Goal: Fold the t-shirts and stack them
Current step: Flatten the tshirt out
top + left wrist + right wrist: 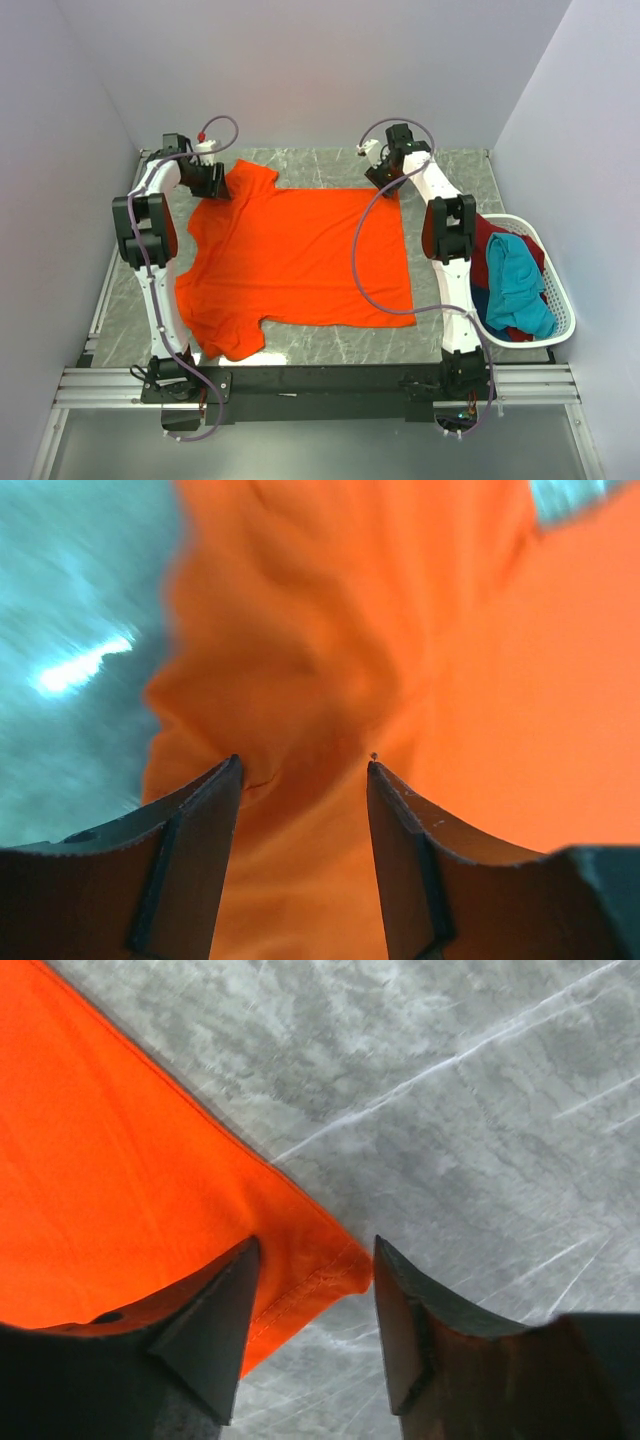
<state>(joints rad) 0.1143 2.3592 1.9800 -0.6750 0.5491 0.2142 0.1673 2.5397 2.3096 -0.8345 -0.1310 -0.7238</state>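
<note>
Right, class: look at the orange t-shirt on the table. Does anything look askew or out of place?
Mostly flat, but the orange t-shirt is rumpled along its left side: the near sleeve is bunched, and cloth is puckered at the left gripper.

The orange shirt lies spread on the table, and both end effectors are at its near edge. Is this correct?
Not quite. The orange shirt does lie spread on the table, but the left end effector and the right end effector are at its far edge, not the near one. The top external view shows it.
</note>
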